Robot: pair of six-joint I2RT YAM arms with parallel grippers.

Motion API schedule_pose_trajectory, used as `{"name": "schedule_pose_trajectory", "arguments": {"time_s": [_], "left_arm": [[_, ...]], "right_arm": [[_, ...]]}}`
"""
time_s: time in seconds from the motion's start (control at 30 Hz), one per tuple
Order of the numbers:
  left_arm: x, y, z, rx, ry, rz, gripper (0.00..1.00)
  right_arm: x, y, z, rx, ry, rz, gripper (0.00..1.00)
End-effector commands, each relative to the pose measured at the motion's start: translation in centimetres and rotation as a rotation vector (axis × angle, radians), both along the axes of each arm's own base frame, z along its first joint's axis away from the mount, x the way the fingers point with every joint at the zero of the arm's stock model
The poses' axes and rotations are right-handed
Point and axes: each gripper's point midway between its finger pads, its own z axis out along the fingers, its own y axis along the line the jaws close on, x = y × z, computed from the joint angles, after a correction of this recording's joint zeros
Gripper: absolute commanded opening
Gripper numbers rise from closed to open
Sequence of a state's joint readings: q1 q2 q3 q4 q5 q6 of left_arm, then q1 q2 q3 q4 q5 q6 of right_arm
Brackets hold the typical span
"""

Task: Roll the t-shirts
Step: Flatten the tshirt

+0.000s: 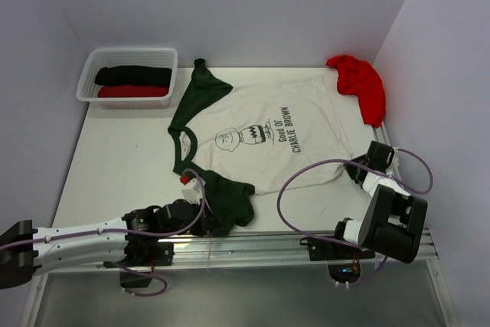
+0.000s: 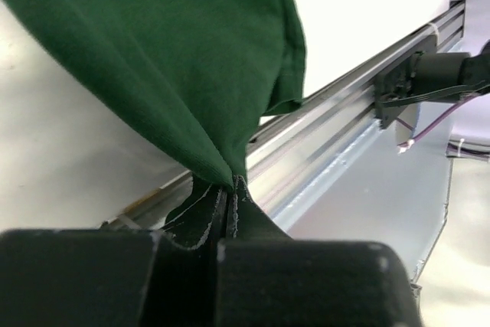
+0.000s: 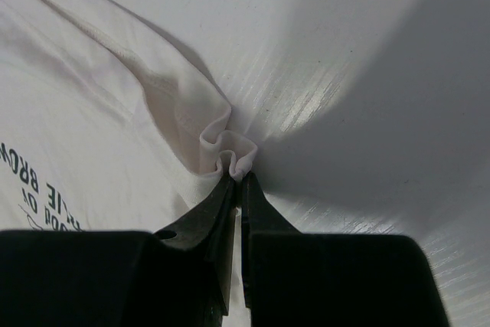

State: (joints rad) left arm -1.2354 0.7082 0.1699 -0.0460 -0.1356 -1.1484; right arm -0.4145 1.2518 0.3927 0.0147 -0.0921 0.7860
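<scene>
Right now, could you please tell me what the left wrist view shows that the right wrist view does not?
Only left wrist: the left end effector shut on the dark green sleeve, with the metal rail beyond. Only right wrist: the right end effector shut on the bunched white hem, near the printed lettering. Both: the white table and fabric of the Charlie Brown t-shirt pinched between closed fingers.

- Tee (image 1: pixel 291 135): soft matt cloth, white, wrinkled.
- Basket (image 1: pixel 130 51), ten o'clock: white plastic lattice, slightly glossy.
- Table (image 1: pixel 115 158): smooth, faint sheen.
- Rail (image 2: pixel 337 124), six o'clock: ribbed bare metal, shiny.
</scene>
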Motion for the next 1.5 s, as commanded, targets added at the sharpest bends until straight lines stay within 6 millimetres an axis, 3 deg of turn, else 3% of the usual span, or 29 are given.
{"name": "schedule_pose_trajectory", "arguments": {"time_s": [0.0,0.13,0.3,0.37,0.5,0.6,0.73,0.9,1.0,1.3,1.47], "left_arm": [[0.6,-1.3,3.4,-0.047,-0.004,0.029,0.00],[0.3,-2.2,6.4,-0.075,0.080,0.055,0.00],[-0.8,-2.7,7.3,-0.092,0.266,0.114,0.00],[-1.3,-2.9,6.7,-0.107,0.312,0.114,0.00],[-2.2,-1.9,2.8,-0.074,0.376,0.124,0.00],[-3.1,-1.3,1.2,-0.032,0.405,0.103,0.09],[-4.5,-0.4,0.4,0.040,0.412,0.073,0.34],[-4.9,0.2,-0.2,0.110,0.342,0.056,0.51],[-4.8,0.1,-0.5,0.142,0.284,0.038,0.56],[-5.1,-0.9,-1.9,0.195,0.224,0.013,0.47],[-5.5,-1.5,-1.8,0.168,0.227,0.006,0.33]], "right_arm": [[-0.6,0.4,-0.7,0.000,0.051,0.028,0.00],[-0.5,0.4,-0.7,0.001,0.051,0.027,0.00],[-0.6,0.4,-0.8,0.001,0.056,0.026,0.00],[-0.6,0.4,-0.8,0.002,0.057,0.028,0.00],[-0.6,0.5,-0.8,0.003,0.056,0.031,0.00],[-0.6,0.5,-0.8,0.003,0.055,0.031,0.00],[-0.5,0.5,-0.8,0.004,0.058,0.032,0.00],[-0.5,0.6,-0.8,0.004,0.058,0.034,0.00],[-0.5,0.6,-0.8,0.004,0.058,0.034,0.00],[-0.5,0.6,-0.8,0.003,0.060,0.034,0.00],[-0.5,0.6,-0.8,0.003,0.060,0.036,0.00]]}}
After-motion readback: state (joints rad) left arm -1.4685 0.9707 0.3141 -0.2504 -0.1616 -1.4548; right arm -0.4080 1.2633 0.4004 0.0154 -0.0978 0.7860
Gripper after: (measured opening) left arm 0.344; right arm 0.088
